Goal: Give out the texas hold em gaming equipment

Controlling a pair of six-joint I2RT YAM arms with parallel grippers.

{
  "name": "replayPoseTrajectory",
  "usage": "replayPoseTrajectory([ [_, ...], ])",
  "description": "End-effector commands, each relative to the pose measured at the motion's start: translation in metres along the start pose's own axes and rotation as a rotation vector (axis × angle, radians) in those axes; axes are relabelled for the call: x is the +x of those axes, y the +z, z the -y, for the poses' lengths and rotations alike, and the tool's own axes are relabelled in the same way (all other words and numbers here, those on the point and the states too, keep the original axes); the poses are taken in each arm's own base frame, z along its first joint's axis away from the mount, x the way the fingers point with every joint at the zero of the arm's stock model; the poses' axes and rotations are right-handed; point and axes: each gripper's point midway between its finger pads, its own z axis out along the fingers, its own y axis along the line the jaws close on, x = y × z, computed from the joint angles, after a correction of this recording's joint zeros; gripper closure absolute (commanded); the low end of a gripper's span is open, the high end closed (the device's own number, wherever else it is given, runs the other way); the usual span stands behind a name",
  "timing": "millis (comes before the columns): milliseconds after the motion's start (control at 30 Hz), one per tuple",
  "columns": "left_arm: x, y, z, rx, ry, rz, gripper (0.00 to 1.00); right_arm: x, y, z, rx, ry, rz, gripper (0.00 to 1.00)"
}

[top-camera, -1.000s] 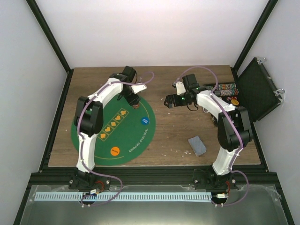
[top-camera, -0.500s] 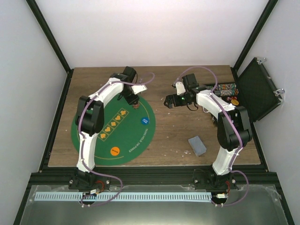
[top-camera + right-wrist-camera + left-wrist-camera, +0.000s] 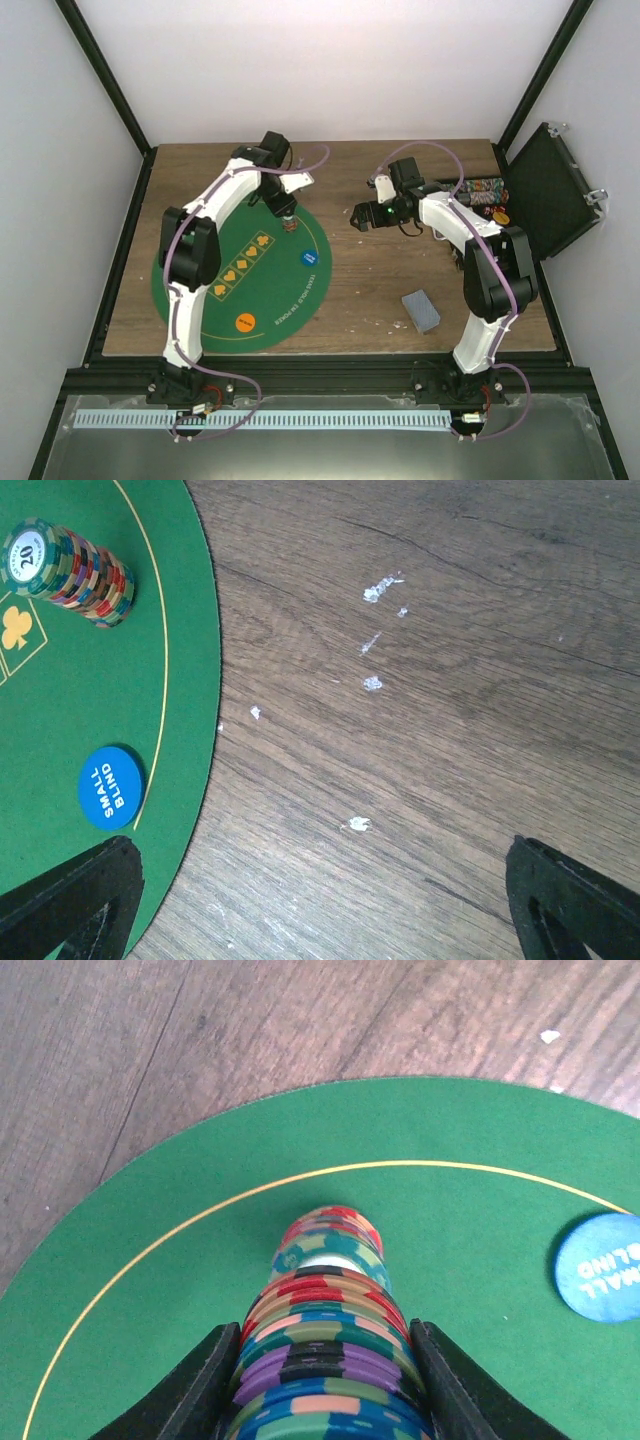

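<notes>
our left gripper [image 3: 322, 1335] is closed on a tall stack of multicoloured striped round poker chips [image 3: 322, 1290], upright just inside the curved edge of the green round felt mat [image 3: 480, 1210], we judge so none spill; our right gripper [image 3: 320, 850] gapes wide, empty.

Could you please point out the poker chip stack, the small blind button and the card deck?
poker chip stack [image 3: 70, 572], right wrist view, striped side
small blind button [image 3: 111, 786], right wrist view, lettered face
card deck [image 3: 421, 311], top external view, top card
</notes>
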Motion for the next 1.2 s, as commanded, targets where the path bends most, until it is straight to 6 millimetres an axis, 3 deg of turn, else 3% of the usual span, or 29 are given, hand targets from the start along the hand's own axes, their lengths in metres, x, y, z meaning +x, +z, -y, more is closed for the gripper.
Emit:
replayPoseTrajectory([
  [0,-0.001,-0.048,0.018,0.029,0.007,0.026,1.0,-0.022,-0.021,0.0,0.018,-0.019,0.064,0.0],
  [100,0.016,-0.058,0.04,0.069,0.024,0.005,1.0,-0.024,-0.03,0.007,0.024,0.002,0.086,0.0],
  [233,0.045,-0.054,0.085,0.126,0.076,-0.053,1.0,-0.027,-0.045,0.025,0.045,0.051,0.121,0.0],
  [433,0.068,-0.018,0.141,0.173,0.137,-0.102,1.0,-0.03,-0.059,0.029,0.072,0.036,0.152,0.0],
  [567,0.063,0.005,0.165,0.185,0.178,-0.089,1.0,-0.027,-0.063,0.029,0.082,0.032,0.156,0.0],
  [800,0.043,0.034,0.185,0.111,0.285,-0.036,1.0,-0.026,-0.069,0.026,0.079,0.027,0.163,0.0],
  [933,0.045,0.049,0.2,0.1,0.378,-0.073,1.0,-0.025,-0.072,0.025,0.083,0.023,0.169,0.0],
  [1167,0.039,0.063,0.196,0.058,0.381,-0.1,1.0,-0.02,-0.075,0.023,0.082,0.02,0.17,0.0],
])
